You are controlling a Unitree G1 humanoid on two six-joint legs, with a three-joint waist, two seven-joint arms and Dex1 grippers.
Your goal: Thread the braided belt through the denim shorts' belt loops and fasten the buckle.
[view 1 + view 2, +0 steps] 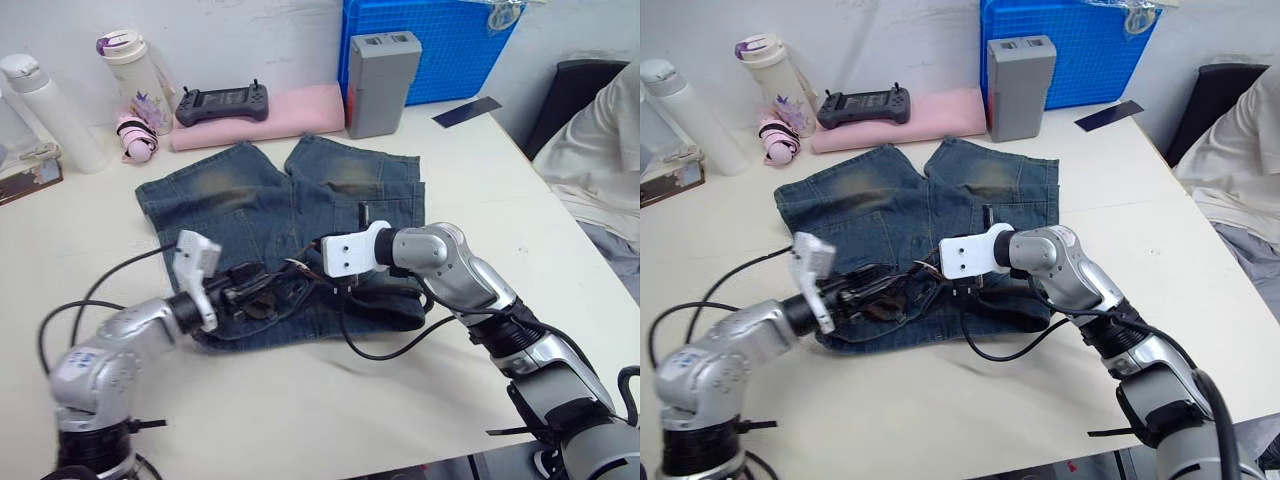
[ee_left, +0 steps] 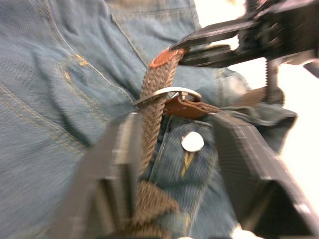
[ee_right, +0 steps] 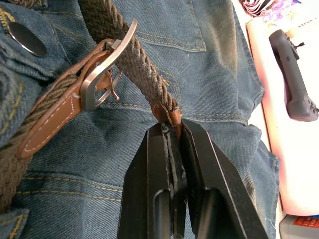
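The belt (image 3: pixel 132 59) tip is clamped by the right gripper (image 3: pixel 172 137), past the buckle (image 3: pixel 102 72) at ten o'clock; the left gripper (image 2: pixel 174 149) is spread apart astride the strap on the shorts (image 1: pixel 270 200).

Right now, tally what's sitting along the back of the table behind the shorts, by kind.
Bottles: 2, white and purple-lidded
Controller: 1
Pink pad: 1
Grey box: 1
Blue crate: 1
Total: 6
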